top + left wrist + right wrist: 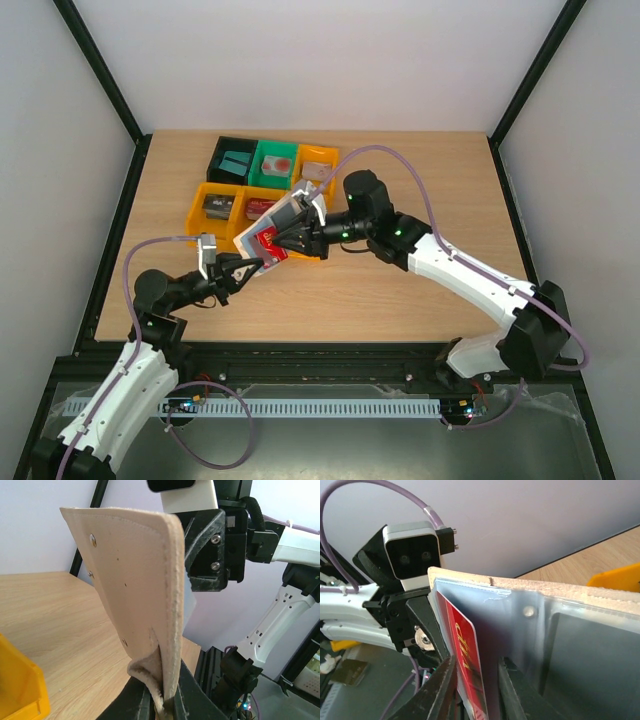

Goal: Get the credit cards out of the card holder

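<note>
Mid-task: left end effector (pixel 162 700) clamped on the bottom corner of the card holder (pixel 135 580), held upright above the desk (pixel 400 290); right end effector (pixel 475 690) straddles the red card (pixel 467 650), not yet out of its pocket, whether clamped cannot tell; pull-out left to do

the card holder (pixel 288 213) hangs above the tabletop (pixel 400 300) between the two hands, left hand (pixel 250 265) at its near corner, right hand (pixel 277 243) on its right. a credit card (pixel 470 670) stands in its pocket; the bins (pixel 196 213) lie behind it in two rows.
</note>
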Controlling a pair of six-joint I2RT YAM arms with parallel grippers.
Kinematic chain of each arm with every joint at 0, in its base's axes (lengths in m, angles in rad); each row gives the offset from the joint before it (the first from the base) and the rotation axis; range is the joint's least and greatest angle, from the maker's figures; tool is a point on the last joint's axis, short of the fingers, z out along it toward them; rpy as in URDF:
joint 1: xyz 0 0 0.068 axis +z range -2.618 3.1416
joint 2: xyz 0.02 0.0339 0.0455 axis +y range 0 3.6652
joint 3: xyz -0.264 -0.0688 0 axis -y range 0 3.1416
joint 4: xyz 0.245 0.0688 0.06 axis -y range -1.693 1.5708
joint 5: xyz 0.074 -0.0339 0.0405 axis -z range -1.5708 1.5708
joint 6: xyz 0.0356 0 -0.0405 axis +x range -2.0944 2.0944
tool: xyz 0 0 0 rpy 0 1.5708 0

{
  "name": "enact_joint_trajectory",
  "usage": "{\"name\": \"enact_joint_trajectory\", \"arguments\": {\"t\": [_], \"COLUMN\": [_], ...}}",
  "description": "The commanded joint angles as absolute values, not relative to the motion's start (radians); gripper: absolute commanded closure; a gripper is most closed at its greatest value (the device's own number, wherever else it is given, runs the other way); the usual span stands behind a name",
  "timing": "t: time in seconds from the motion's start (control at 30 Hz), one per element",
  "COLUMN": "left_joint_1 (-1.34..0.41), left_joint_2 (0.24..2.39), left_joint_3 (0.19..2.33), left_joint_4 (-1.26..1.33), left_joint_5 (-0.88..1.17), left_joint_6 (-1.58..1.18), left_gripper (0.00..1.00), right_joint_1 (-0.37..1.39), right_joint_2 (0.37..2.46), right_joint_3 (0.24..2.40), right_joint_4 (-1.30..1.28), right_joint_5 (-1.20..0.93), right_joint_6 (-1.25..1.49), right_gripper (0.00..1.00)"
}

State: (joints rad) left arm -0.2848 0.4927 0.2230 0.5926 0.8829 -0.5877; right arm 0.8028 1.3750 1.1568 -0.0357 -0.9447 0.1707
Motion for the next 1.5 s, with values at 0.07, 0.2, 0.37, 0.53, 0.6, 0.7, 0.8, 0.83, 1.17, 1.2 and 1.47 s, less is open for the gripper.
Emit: {"name": "enact_joint_trajectory", "arguments": {"t": [0.07, 0.2, 0.37, 0.53, 0.6, 0.7, 0.8, 0.83, 1.17, 1.2, 1.47], "left_joint_1": [-0.278, -0.278, -0.280, -0.280, -0.280, -0.281, -0.281, -0.281, -0.280, -0.280, -0.281], "left_joint_2": [0.490, 0.489, 0.484, 0.482, 0.482, 0.482, 0.482, 0.482, 0.483, 0.482, 0.483], "left_joint_3": [0.236, 0.235, 0.232, 0.230, 0.230, 0.230, 0.229, 0.230, 0.230, 0.230, 0.223], "left_joint_4": [0.647, 0.647, 0.654, 0.658, 0.657, 0.657, 0.654, 0.651, 0.639, 0.637, 0.599], "left_joint_5": [0.900, 0.903, 0.909, 0.914, 0.913, 0.911, 0.909, 0.908, 0.889, 0.887, 0.870], "left_joint_6": [-0.569, -0.572, -0.591, -0.596, -0.596, -0.595, -0.598, -0.598, -0.605, -0.606, -0.615], "left_gripper": [0.98, 0.98, 0.88, 0.87, 0.88, 0.94, 0.98, 0.98, 0.98, 0.98, 0.98], "right_joint_1": [0.818, 0.818, 0.803, 0.789, 0.780, 0.770, 0.753, 0.746, 0.704, 0.696, 0.612], "right_joint_2": [1.383, 1.374, 1.346, 1.337, 1.327, 1.317, 1.308, 1.304, 1.259, 1.254, 1.199], "right_joint_3": [1.164, 1.159, 1.147, 1.148, 1.145, 1.141, 1.140, 1.138, 1.119, 1.116, 1.100], "right_joint_4": [0.030, 0.026, -0.014, -0.057, -0.062, -0.069, -0.092, -0.102, -0.135, -0.143, -0.187], "right_joint_5": [-1.002, -1.037, -0.985, -0.962, -0.954, -0.945, -0.932, -0.924, -0.888, -0.875, -0.778], "right_joint_6": [0.184, 0.165, 0.126, 0.117, 0.117, 0.117, 0.107, 0.103, 0.083, 0.079, 0.073], "right_gripper": [0.93, 0.98, 0.98, 0.98, 0.98, 0.98, 0.98, 0.98, 0.98, 0.98, 0.98]}}
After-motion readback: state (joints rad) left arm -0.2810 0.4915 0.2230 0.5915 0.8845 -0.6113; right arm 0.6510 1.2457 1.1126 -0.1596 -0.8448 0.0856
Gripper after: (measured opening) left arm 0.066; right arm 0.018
